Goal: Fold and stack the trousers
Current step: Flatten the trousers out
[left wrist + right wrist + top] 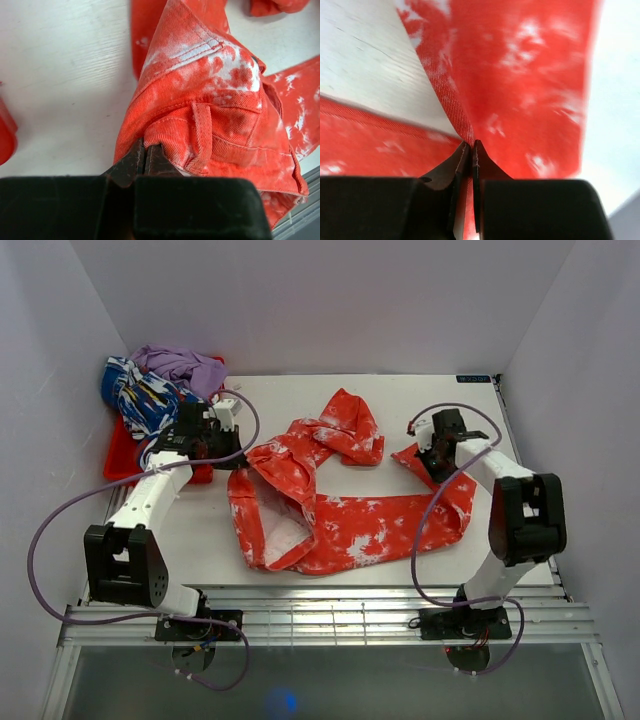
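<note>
The orange-red trousers [330, 510] with white blotches lie crumpled across the middle of the white table, the waistband at the left and the legs looping to the back and right. My left gripper [213, 445] is shut on the waistband edge [170, 135] at the left. My right gripper [432, 455] is shut on a leg's hem edge [465, 120] at the right and holds it lifted off the table.
A blue-and-white patterned garment [140, 395] and a purple garment [180, 365] are heaped at the back left in a red bin [125, 455]. White walls close in the back and both sides. The table's front edge has a metal rail [320, 620].
</note>
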### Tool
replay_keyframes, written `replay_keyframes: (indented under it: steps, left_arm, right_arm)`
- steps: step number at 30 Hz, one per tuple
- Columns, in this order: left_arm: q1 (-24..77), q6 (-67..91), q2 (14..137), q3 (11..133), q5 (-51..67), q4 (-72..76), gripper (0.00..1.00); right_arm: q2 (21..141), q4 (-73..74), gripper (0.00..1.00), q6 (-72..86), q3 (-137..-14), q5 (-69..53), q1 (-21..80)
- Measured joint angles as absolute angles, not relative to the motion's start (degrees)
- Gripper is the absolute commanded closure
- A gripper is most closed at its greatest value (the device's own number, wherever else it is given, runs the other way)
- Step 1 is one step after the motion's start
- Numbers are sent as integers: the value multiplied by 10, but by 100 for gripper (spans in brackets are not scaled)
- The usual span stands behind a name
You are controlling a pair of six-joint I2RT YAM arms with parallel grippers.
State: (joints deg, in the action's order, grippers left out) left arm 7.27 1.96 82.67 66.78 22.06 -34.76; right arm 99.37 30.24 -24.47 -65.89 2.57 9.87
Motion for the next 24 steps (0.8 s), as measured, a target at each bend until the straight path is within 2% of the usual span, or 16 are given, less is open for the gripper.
replay_keyframes:
  steps: [8, 9, 10, 11, 12, 13, 14, 18, 24]
  left_arm:
    - [-9, -2, 823, 653, 230, -344, 100]
    - [-18, -5, 823, 653, 226, -343, 100]
    - [-27, -8, 823, 653, 220, -342, 94]
    - [-34, -11, 823, 653, 213, -341, 74]
    - [-39, -14, 823, 653, 206, -340, 64]
    - [-45, -19, 823, 653, 196, -339, 54]
    - [-50, -22, 823, 653, 187, -338, 36]
    - [-70, -25, 823, 656, 166, -334, 23]
    - [-100, -30, 823, 717, 160, -354, 16]
  right_arm:
    - [743, 282, 92, -263, -592, 33, -101]
    - [724, 279, 84, -272, -581, 34, -124]
    - [712, 277, 74, -279, -567, 35, -140]
    - [708, 278, 65, -287, -553, 37, -152]
    - [710, 282, 52, -292, -543, 39, -159]
    - [717, 288, 28, -298, -532, 40, -166]
    - [726, 296, 22, -300, -524, 41, -172]
    - [747, 331, 19, -322, -520, 30, -190]
    - [763, 396, 30, -337, -604, -62, -194]
